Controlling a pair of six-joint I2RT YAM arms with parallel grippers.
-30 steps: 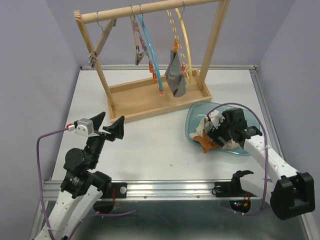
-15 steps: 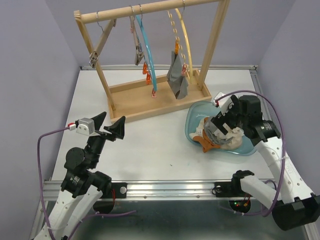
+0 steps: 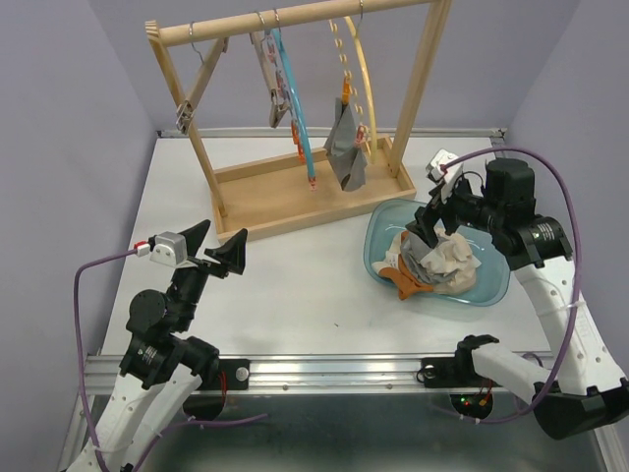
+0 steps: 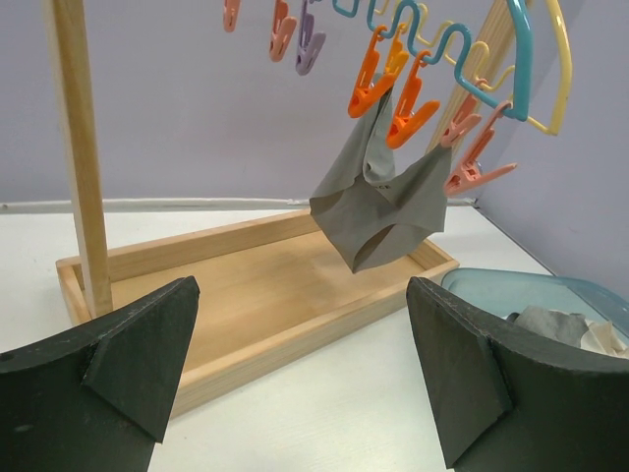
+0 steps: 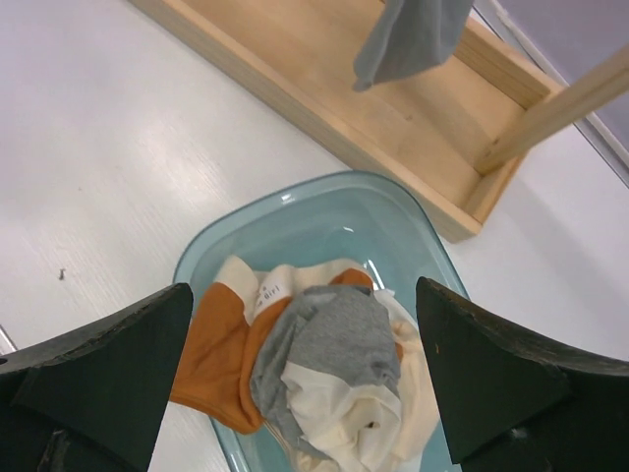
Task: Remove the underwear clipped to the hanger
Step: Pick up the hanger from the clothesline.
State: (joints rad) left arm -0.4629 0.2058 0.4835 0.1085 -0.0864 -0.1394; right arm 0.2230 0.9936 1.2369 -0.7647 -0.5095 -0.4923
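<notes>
One grey underwear hangs clipped by orange pegs to the yellow hanger on the wooden rack; it also shows in the left wrist view and the right wrist view. A pile of grey, white and orange-brown underwear lies in the translucent blue tub, also seen in the right wrist view. My right gripper is open and empty above the tub. My left gripper is open and empty, raised at the near left, facing the rack.
A blue hanger with several empty pegs and a wooden hanger hang left of the yellow one. The rack stands in a wooden tray base. Purple walls close in on left, back and right.
My right gripper has risen from the pile in the tub, empty. The blue hanger swings. The left arm has not moved.
</notes>
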